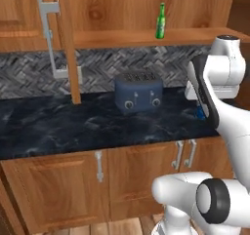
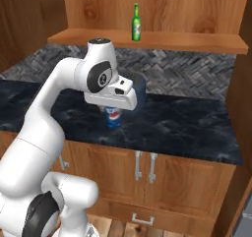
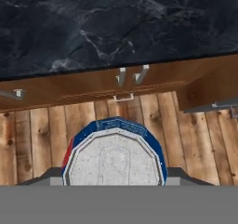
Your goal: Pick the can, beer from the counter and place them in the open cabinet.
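**Can in the pincer, bottle on the shelf**

You see the black desk [image 2: 187, 128] first. The green beer [image 2: 136, 22] stands on the cabinet [image 2: 162, 40] shelf. Your pincer [image 2: 112, 109] pinches the blue can [image 2: 113, 118] over the desk.

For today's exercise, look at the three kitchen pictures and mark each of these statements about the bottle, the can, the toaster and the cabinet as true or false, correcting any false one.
1. The green beer stands upright on the cabinet shelf. True.
2. The can lies on the wooden floor. False: in the right base view it is upright, just under the gripper, above the counter.
3. A blue toaster stands on the counter below the shelf. True.
4. The gripper's jaws hang wide open with nothing between them. False: in the hand view the can's silver top sits between the fingertips, which close on it.
5. The cabinet door is shut. False: it stands open, edge-on, its grey handle showing.
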You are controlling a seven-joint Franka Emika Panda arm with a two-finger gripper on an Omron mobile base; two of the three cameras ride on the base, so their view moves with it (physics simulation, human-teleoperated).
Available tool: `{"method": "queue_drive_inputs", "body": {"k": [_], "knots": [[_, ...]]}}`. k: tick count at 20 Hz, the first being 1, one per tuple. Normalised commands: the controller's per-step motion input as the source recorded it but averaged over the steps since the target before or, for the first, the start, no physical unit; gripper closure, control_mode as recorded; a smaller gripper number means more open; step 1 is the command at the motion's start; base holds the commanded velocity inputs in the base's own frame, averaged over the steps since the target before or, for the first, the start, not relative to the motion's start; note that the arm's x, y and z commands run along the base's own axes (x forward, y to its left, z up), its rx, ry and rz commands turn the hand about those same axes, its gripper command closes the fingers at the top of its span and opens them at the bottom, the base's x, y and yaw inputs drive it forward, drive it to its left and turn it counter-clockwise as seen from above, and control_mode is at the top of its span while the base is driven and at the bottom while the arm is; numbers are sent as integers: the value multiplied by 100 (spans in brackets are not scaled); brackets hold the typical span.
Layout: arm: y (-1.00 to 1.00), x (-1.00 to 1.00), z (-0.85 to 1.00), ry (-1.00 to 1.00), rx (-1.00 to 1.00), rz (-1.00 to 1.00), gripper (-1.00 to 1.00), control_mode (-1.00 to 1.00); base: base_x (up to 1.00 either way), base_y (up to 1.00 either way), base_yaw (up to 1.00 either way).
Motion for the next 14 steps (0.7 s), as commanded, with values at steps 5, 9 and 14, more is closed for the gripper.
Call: {"method": "queue_drive_inputs", "body": {"k": [5, 9, 14], "knots": [[0, 0, 0, 0, 0, 0, 100, 100, 59, -42, -25], [0, 0, 0, 0, 0, 0, 100, 100, 85, -38, -2], [0, 0, 0, 0, 0, 0, 100, 100, 58, -58, 2]]}}
